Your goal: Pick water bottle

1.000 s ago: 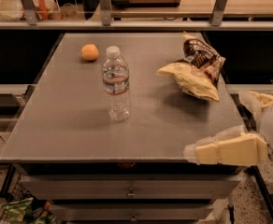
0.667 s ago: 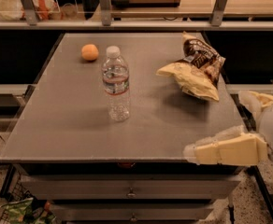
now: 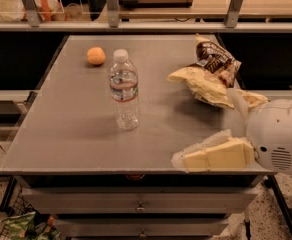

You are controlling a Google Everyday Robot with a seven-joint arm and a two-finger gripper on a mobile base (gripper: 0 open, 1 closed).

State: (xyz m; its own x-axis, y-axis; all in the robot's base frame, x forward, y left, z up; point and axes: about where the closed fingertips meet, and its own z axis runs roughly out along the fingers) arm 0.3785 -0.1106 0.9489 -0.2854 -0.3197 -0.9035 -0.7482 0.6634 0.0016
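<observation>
The water bottle stands upright near the middle of the grey table. It is clear and ribbed, with a white cap and a pale label with a red band. My gripper is at the table's front right corner, well to the right of the bottle and not touching it. Its two pale fingers are spread apart and empty, pointing left, with the white wrist body behind them.
An orange lies at the back left of the table. A yellow and brown snack bag lies at the back right, just beyond the gripper. A shelf rail runs behind the table. Drawers sit below.
The gripper has moved a little to the left, further over the table's front right corner. The bottle, orange and bag have not moved.
</observation>
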